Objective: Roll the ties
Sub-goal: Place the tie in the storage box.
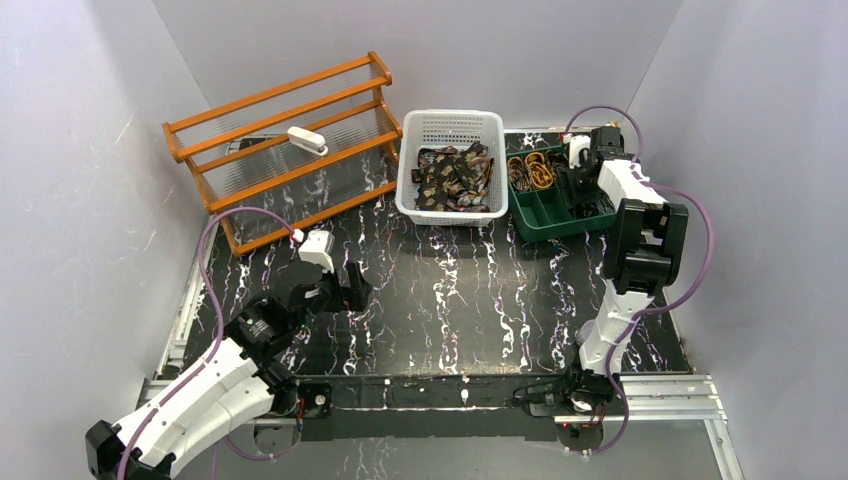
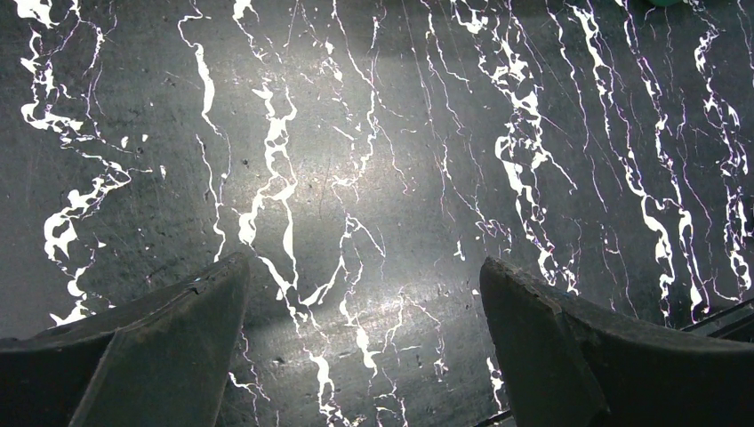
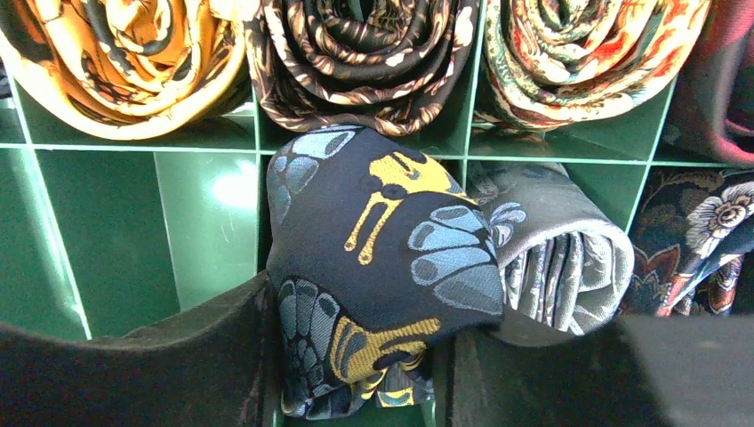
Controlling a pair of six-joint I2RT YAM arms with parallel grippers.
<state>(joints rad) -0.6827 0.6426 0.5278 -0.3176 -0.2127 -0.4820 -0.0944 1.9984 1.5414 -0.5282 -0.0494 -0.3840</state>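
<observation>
Low in the left wrist view, the left gripper (image 2: 364, 276) hangs spread wide over the bare table (image 2: 373, 133), holding nothing, and looks to have no part in this step. At the bottom of the right wrist view, the right gripper (image 3: 356, 356) pinches a rolled blue tie (image 3: 382, 240), one finger against each flank of the roll. It hovers over the green tray (image 3: 204, 231), which sits at the upper right of the top view. The step appears to be seating this roll in a cell. The roll seems to straddle a divider and touches the grey roll (image 3: 560, 258) on its right, so I would shift it towards frame left, over the open cell there. It should then go straight down, the pinch kept until the roll bears on the floor, or the coil may spring loose. The fingers are best kept off the thin walls. Above it, the brown roll (image 3: 356, 62) needs no nudging. Left of the tray, loose ties (image 1: 455, 175) wait in the white basket (image 1: 450, 125).
</observation>
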